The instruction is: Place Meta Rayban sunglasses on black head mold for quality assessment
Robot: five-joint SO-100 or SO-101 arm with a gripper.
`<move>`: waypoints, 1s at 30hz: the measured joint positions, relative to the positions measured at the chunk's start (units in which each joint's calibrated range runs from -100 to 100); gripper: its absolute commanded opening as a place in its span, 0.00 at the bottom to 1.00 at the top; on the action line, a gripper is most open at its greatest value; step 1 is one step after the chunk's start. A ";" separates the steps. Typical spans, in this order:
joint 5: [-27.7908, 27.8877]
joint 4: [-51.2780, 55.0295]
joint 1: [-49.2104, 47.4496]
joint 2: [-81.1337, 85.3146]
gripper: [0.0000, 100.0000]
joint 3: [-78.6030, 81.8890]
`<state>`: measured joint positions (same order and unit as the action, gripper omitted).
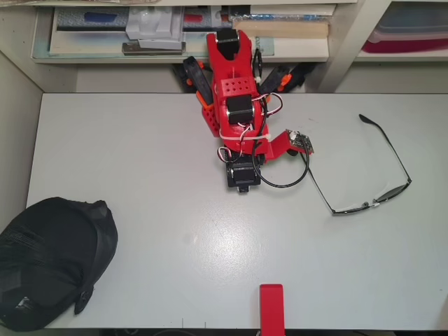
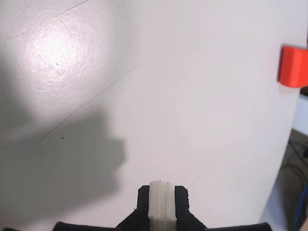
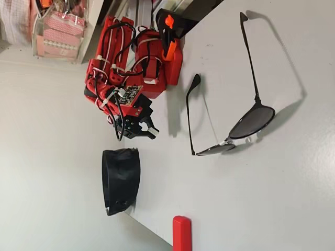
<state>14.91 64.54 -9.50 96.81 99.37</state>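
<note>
The fingers [image 2: 162, 204] sat pressed together, empty, over bare tabletop [image 2: 192, 96]. In the overhead view the Meta Rayban sunglasses [image 1: 371, 201] lay toward the right edge (temples pointing rearward), with the black head mold [image 1: 49, 262] at the opposite front-left corner.

1. Overhead view: the arm [image 1: 238, 105] stands at the middle of the table's [image 1: 175, 231] far edge.
2. The sunglasses [image 1: 371, 199] lie toward the right edge, temples open toward the far edge.
3. The head mold [image 1: 49, 262] occupies the near-left corner.
4. A block [image 1: 271, 308] sits at the near edge, right of centre.
</note>
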 measured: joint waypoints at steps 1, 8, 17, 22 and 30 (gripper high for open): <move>0.00 0.00 0.00 0.17 0.03 0.00; 5.19 -0.17 -3.59 0.34 0.09 0.00; 5.44 -1.10 -2.85 -0.17 0.48 -1.08; 7.39 -1.10 -2.85 -8.82 0.46 -11.10; 8.31 11.93 -2.85 -47.73 0.51 -46.73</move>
<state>23.21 76.47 -12.35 49.08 52.64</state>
